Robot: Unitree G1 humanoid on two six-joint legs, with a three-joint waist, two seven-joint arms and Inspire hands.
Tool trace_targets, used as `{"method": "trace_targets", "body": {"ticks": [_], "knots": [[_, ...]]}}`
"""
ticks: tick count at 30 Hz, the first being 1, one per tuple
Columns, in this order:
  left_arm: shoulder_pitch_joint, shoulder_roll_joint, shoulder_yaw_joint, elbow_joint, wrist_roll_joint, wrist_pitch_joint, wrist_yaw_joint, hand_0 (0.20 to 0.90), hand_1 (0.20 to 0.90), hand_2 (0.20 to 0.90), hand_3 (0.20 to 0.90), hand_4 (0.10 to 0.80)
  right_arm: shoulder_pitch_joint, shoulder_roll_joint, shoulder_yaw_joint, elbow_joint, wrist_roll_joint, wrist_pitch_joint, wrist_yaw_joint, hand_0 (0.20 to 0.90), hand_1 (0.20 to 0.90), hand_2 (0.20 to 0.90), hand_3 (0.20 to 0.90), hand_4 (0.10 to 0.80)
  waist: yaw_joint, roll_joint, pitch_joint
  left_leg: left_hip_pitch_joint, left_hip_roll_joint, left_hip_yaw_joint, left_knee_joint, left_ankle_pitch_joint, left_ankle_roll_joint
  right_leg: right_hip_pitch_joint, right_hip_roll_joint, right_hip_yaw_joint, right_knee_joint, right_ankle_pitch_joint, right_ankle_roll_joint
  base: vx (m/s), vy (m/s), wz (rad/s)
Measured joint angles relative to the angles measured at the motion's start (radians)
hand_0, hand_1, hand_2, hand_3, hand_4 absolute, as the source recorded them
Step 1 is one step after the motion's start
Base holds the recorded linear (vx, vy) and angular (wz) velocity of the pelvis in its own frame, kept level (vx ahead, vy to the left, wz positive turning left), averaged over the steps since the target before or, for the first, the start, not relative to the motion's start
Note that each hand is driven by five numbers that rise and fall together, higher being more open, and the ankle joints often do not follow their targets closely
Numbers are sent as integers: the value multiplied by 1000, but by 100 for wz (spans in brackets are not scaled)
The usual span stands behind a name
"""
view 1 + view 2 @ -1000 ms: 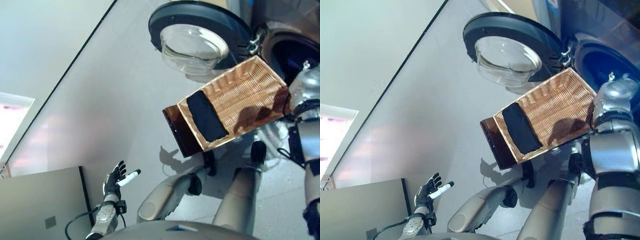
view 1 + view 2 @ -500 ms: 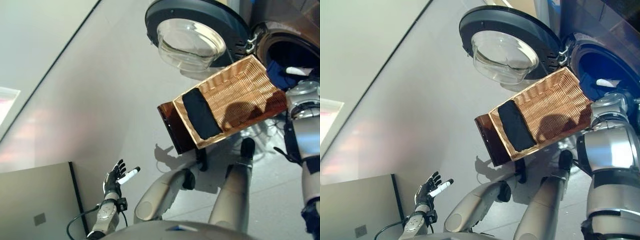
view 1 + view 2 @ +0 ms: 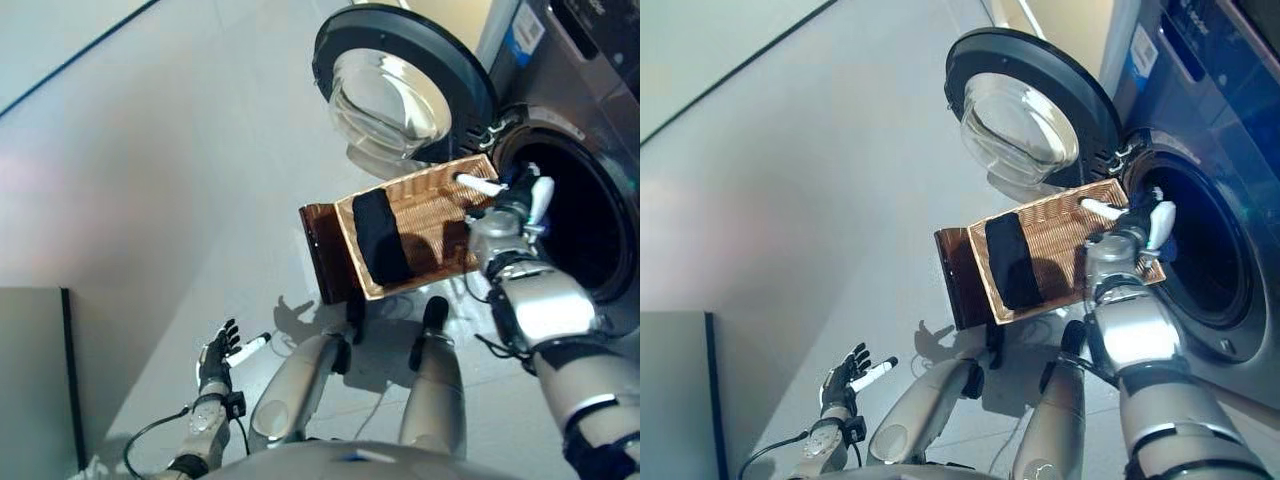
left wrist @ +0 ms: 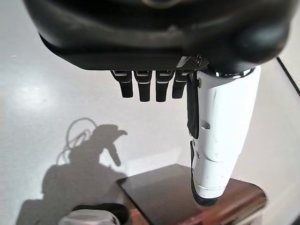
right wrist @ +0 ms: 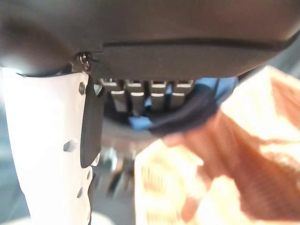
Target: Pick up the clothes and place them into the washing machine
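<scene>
- The right hand (image 3: 505,205) is seen at the drum mouth of the washing machine (image 3: 590,120), just past the far corner of the wicker basket (image 3: 425,205).
- In the right wrist view the fingers (image 5: 140,96) are open at a blue garment (image 5: 187,115); the white-covered thumb is extended alongside. Judged not clamped on the cloth.
- The garment is mostly hidden behind the hand in the head views, so its hang cannot be told.
- A second piece, a dark cloth (image 3: 380,238), is left lying in the basket, toward 9 o'clock of its floor.
- The basket is propped on a brown stool (image 3: 322,255), directly below the open door (image 3: 400,80), which stands at 10 o'clock from the drum.
- Step in hand, as judged: the blue garment has just been released at the drum mouth, and the hand is to be drawn back out.
- The left hand (image 3: 215,352) is idle low at 7 o'clock, fingers spread, holding nothing.
</scene>
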Motion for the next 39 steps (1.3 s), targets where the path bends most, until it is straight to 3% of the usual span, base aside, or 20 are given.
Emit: {"method": "trace_targets", "body": {"ticks": [9,17,26,39], "knots": [[-7,23,12,-5,29,9,5,900,900,900,900,800,13,81,0,0,66,-25,20,900,900,900,900,800,48,-68,3,-19,0,-36,8,7,-11,6,-5,-42,-2,-9,-11,27,-15,14],[-14,64,48,-32,38,7,35,900,900,900,900,800,24,103,1,-1,89,-38,19,900,900,900,900,800,54,-81,13,-38,-4,-49,17,7,-12,-1,-8,-49,-4,-9,-11,1,15,6],[-16,65,68,-86,44,2,50,900,900,900,900,800,26,115,6,-1,88,-43,19,900,900,900,900,800,72,-97,32,-64,-3,-70,25,6,-12,-10,-6,-67,2,-10,-13,11,-8,6],[-106,96,117,-184,60,-12,116,900,900,900,900,800,31,179,7,-3,124,-48,18,900,900,900,900,800,136,-117,78,-164,-11,-157,130,-17,-39,-57,-37,-163,124,-95,-47,18,-25,25]]}}
